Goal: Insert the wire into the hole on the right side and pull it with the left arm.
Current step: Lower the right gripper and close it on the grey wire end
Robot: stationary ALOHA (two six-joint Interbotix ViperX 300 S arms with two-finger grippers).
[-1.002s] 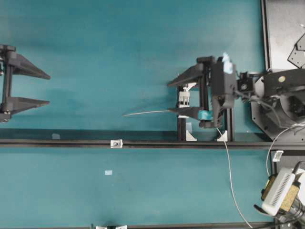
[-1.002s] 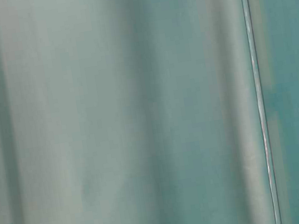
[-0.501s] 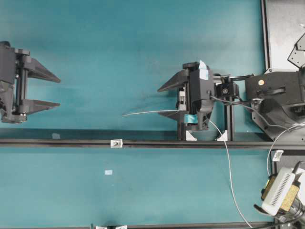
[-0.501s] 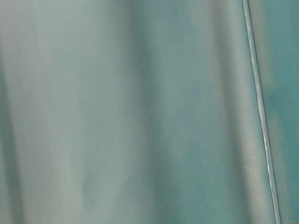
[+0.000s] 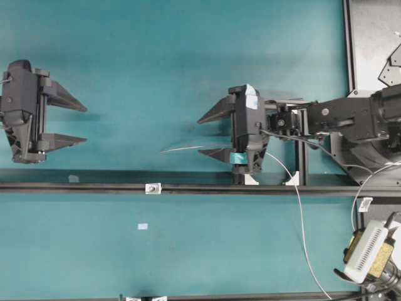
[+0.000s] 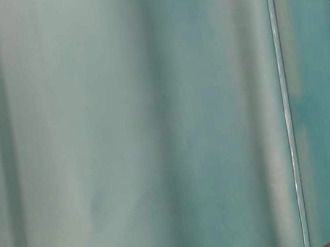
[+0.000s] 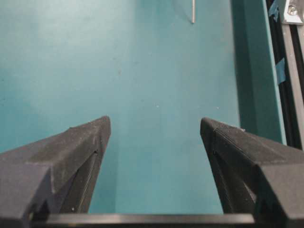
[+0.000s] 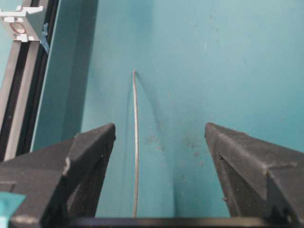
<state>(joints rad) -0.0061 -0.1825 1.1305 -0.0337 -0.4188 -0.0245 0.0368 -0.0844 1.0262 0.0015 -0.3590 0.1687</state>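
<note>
Arching over the teal table [image 5: 156,63], in the middle of the overhead view: the wire [image 5: 188,148], thin and silver and bending a little, with its pointed end aiming toward the left of the frame. Showing up again in the right wrist view, running up the middle of the picture between two black fingers and not touching either one. Hanging right over its middle stretch, a bit right of center: the right gripper [image 5: 210,133], spread wide and holding nothing, with teal tape on its side. Sitting below the wire on the long black rail [image 5: 75,187]: the tiny silver bracket with the hole [image 5: 152,188], near the wire's tip but not touching it. Waiting far off at the left edge of the frame: the left gripper [image 5: 72,122], also spread wide and empty, well apart from wire and hole. Seeing only blurry teal and dark finger tips at the picture's edges in the table-level view. Possibly going wrong from here: squeezing down on such a thin wire and missing it, or pressing one end so the other flips up and slides away. Possibly bending it while grabbing, then missing that very small hole. Possibly bumping the rail, since it is lying so close.
</note>
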